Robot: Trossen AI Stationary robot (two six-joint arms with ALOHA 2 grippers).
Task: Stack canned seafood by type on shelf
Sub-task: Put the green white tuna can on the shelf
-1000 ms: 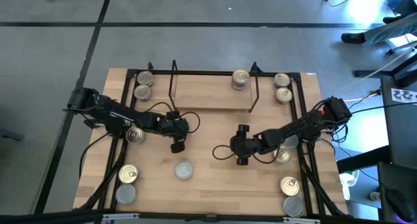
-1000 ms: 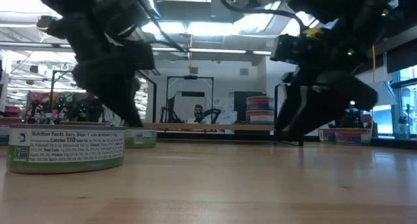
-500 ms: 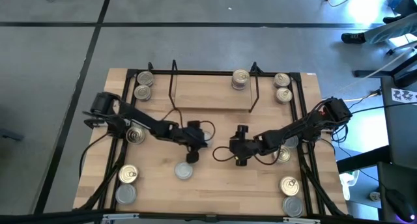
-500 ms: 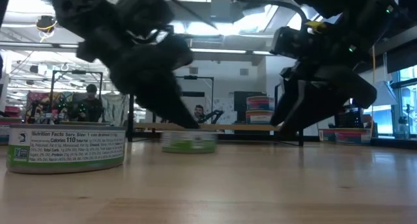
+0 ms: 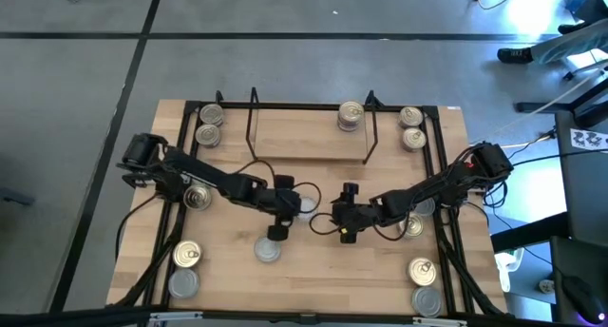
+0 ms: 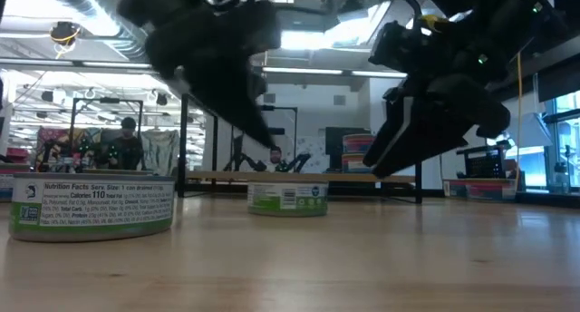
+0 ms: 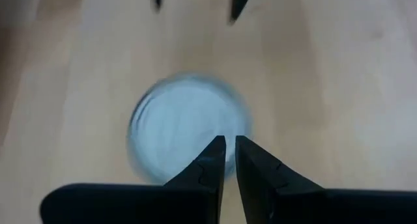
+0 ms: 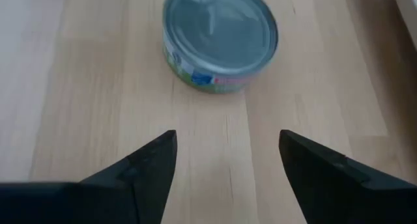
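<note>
Silver-topped tin (image 8: 219, 47) flat, lid up

Green-labelled tin (image 6: 288, 197) mid-table between two dark tools, larger tin (image 6: 91, 208) near left.

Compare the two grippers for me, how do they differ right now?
The left gripper is shut, directly over a silver-topped tin; the right gripper is open, facing that tin from a short way off. Both are empty, near the table's middle.
</note>
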